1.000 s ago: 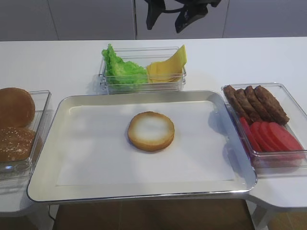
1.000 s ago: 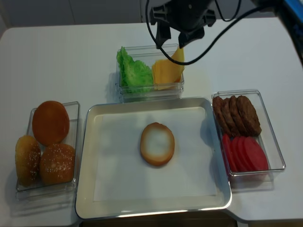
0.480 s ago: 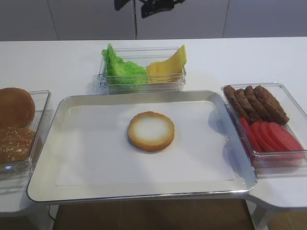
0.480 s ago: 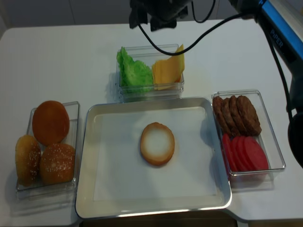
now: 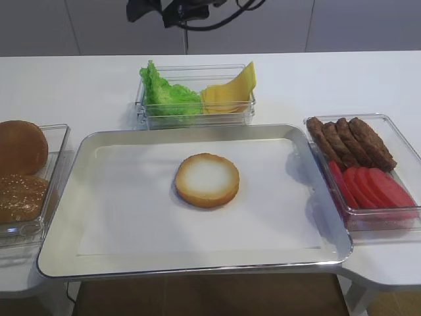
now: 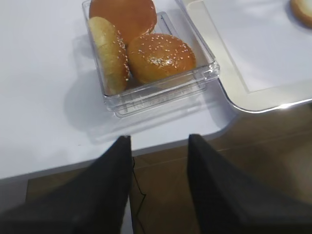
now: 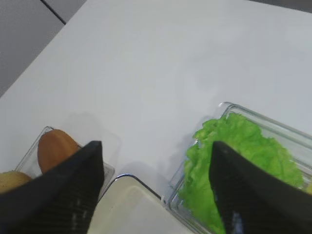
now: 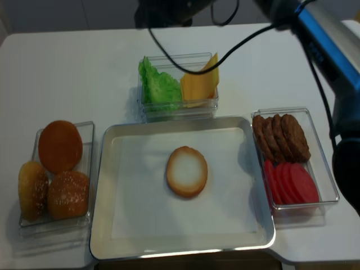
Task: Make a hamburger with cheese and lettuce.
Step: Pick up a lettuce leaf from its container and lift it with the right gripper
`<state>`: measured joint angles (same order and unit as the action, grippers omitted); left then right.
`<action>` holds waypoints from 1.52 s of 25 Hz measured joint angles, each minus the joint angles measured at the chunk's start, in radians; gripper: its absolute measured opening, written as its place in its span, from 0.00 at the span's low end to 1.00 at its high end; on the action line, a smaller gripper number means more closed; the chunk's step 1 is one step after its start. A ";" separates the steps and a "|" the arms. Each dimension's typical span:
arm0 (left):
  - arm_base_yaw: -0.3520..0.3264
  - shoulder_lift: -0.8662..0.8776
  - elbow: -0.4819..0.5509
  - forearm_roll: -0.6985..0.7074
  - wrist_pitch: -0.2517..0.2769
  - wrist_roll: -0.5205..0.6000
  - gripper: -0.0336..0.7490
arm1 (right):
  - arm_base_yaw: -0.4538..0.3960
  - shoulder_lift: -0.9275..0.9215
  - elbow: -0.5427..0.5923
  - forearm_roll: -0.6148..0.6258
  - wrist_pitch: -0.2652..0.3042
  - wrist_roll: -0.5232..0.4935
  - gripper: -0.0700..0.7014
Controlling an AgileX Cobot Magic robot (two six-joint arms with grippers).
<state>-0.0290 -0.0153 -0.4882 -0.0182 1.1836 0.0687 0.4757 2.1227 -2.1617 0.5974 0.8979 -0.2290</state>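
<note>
The hamburger bun half (image 5: 206, 180) (image 8: 187, 171) lies cut face up in the middle of the paper-lined tray (image 5: 66, 197). Behind the tray a clear box holds the frilly green lettuce (image 5: 164, 95) (image 8: 160, 87) (image 7: 243, 156) on the left and the yellow cheese slices (image 5: 230, 92) (image 8: 199, 84) on the right. High above the back of that box, on the lettuce side, hangs my right gripper (image 5: 164, 10) (image 8: 163, 14) (image 7: 155, 144), open and holding nothing. My left gripper (image 6: 158, 139) stands open and empty over the table's front edge.
A clear box of domed bun tops (image 5: 23, 171) (image 8: 56, 169) (image 6: 141, 48) stands left of the tray. On the right another box holds brown patties (image 5: 352, 141) and red tomato slices (image 5: 371, 187). The right arm's cable (image 8: 242, 45) hangs over the cheese.
My right gripper has swung left along the back, from over the cheese to over the lettuce side, still open. The food has not moved.
</note>
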 joint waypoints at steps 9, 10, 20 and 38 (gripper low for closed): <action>0.000 0.000 0.000 0.000 0.000 0.000 0.41 | 0.004 0.026 0.000 0.001 0.020 -0.053 0.77; 0.000 0.000 0.000 0.000 0.000 0.000 0.41 | 0.002 0.026 0.000 0.006 0.020 -0.055 0.77; 0.000 0.000 0.000 0.000 0.000 0.000 0.41 | 0.033 0.026 -0.002 -0.230 -0.045 0.085 0.77; 0.000 0.000 0.000 0.000 0.000 0.000 0.41 | 0.052 0.113 -0.009 -0.230 -0.134 0.116 0.65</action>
<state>-0.0290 -0.0153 -0.4882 -0.0182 1.1836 0.0687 0.5279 2.2360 -2.1706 0.3679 0.7642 -0.1134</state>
